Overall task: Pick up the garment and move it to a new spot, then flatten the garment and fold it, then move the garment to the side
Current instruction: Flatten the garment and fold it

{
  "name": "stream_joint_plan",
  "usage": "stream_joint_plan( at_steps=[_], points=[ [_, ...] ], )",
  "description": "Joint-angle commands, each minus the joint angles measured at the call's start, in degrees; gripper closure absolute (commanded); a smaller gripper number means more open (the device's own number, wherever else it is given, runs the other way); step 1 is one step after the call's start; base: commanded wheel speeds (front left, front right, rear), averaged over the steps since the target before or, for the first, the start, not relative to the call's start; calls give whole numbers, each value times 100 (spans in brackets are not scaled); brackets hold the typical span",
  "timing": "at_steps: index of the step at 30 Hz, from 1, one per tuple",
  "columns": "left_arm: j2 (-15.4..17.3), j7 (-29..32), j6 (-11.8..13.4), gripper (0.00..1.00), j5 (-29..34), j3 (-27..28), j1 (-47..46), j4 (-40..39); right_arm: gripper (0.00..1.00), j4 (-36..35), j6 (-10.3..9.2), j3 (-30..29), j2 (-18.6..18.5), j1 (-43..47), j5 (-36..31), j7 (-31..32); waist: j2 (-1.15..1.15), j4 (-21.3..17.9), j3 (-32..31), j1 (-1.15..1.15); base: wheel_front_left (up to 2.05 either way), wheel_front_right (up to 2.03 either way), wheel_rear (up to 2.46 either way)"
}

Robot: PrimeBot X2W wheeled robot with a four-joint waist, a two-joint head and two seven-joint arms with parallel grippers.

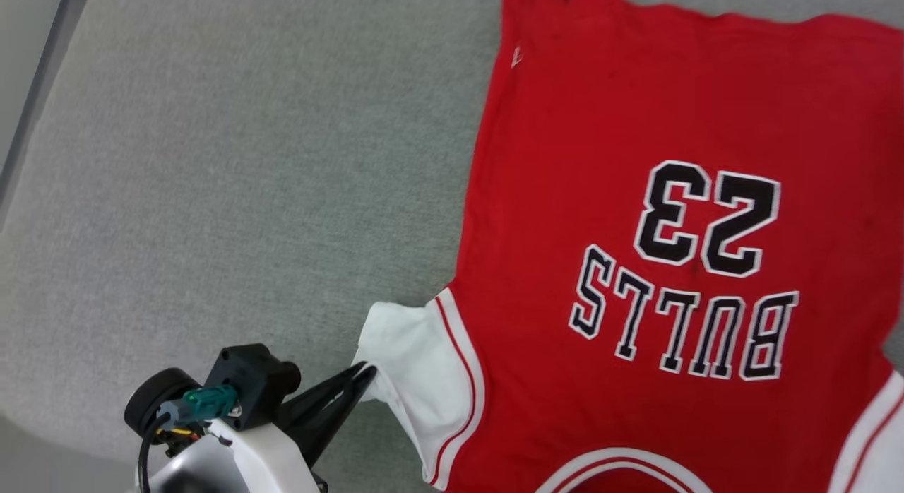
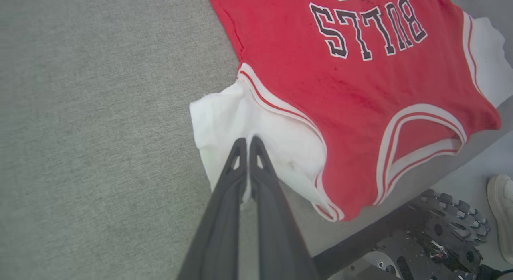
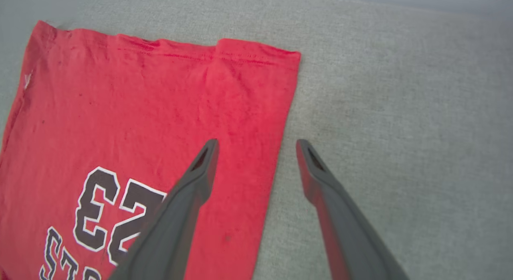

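The garment [image 1: 635, 196] lies spread print-up on the grey table [image 1: 212, 161], at the right of the head view, hem at top, collar at the bottom edge. The body is flat and no fold is made. The left gripper [image 1: 364, 371], at lower centre, has its jaws pinched on the white sleeve [image 1: 409, 352]. The right gripper [image 3: 256, 145] hangs with jaws wide over the garment's side edge, holding nothing. Judgement: flattening is nearly done, while folding and moving aside are left.

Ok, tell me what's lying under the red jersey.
The garment lies flat on the grey fabric surface, which shows beside it. Anything directly beneath is covered by the cloth.
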Motion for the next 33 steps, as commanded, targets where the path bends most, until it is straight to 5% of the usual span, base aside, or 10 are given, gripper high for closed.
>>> stream_joint_plan(
  at_steps=[1,13,23,24,25,26,33],
  points=[
    [-17,1,-6,100,24,16,-89,-24,0,76,-2,-53,48,-150,-141,28,0,359,384,-2,0,0,0],
    [-225,-83,-109,100,166,3,-339,-120,0,675,-2,-700,143,-1116,-1492,408,0,782,877,-2,0,0,0],
    [-353,-257,-161,100,170,63,-425,10,0,817,-3,-581,2,-646,-1812,626,0,941,995,-2,0,0,0],
    [-362,-279,-162,100,171,75,-429,10,52,825,-3,-587,0,-591,-1815,678,0,953,1002,-2,0,0,0],
    [-363,-284,-165,100,168,82,-433,12,84,816,-3,-564,-3,-547,-1813,715,0,961,1011,-2,0,0,0],
    [-360,-300,-168,100,166,90,-434,14,100,799,-3,-549,-2,-512,-1791,735,0,964,1022,-2,0,0,0],
    [-365,-373,-182,100,157,105,-424,99,100,682,-3,-513,1,-414,-1740,588,0,890,932,-2,0,0,0]
  ],
)
